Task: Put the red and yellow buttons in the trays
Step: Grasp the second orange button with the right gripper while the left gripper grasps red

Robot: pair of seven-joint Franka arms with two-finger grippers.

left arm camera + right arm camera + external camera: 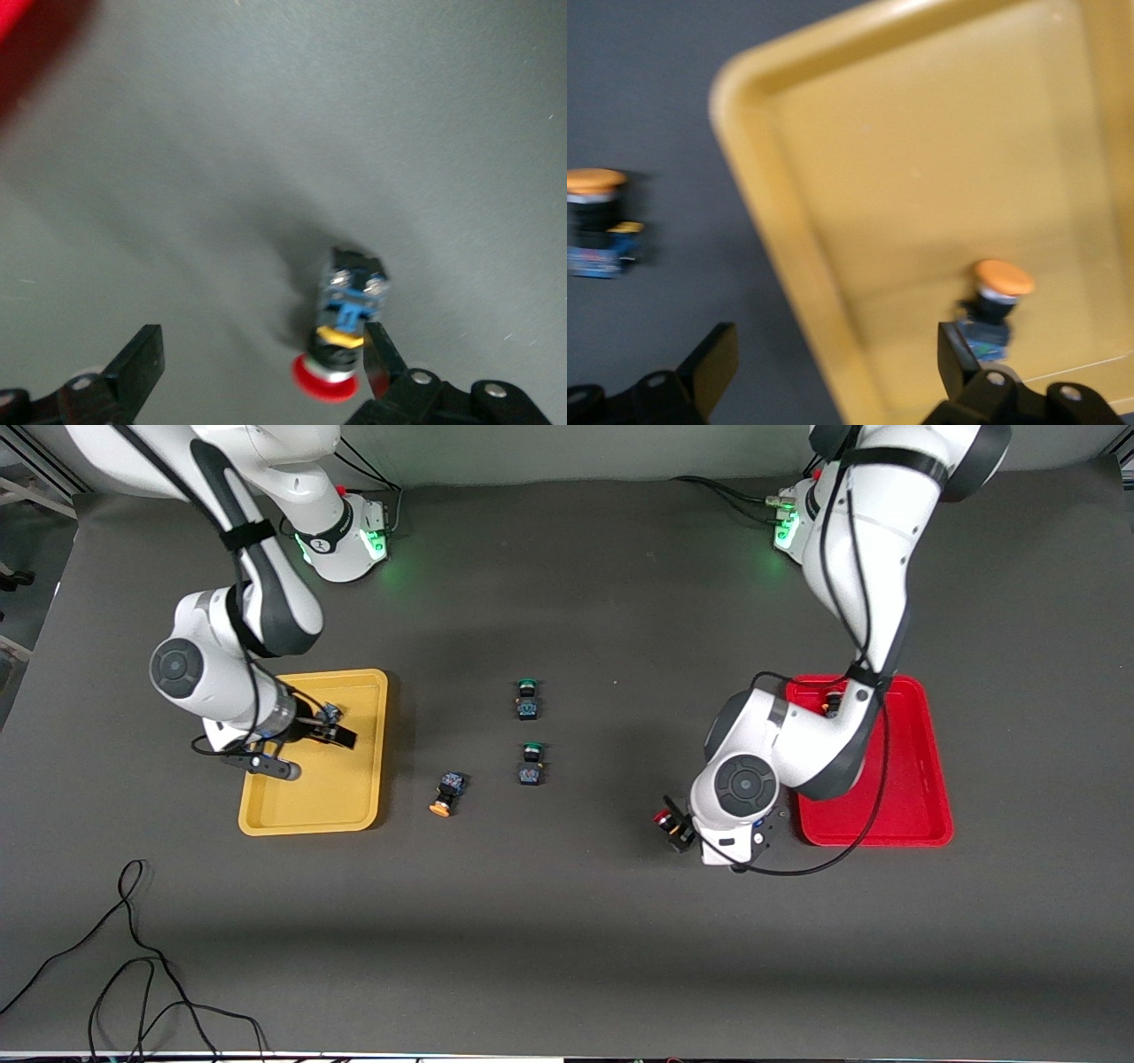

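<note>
My right gripper (306,751) hangs open over the yellow tray (354,797). A yellow-capped button (994,301) lies in that tray close to one fingertip, not held. A second yellow button (447,790) lies on the mat beside the tray, toward the left arm's end. My left gripper (261,363) is open low over the mat. A red-capped button (341,341) lies on its side just inside one finger (381,354). The red tray (921,815) sits beside the left arm. A small dark button (831,705) in it is mostly hidden by the arm.
Two green-capped buttons (528,698) (531,763) lie mid-table between the trays. Loose black cables (133,957) trail on the mat near the front camera, at the right arm's end.
</note>
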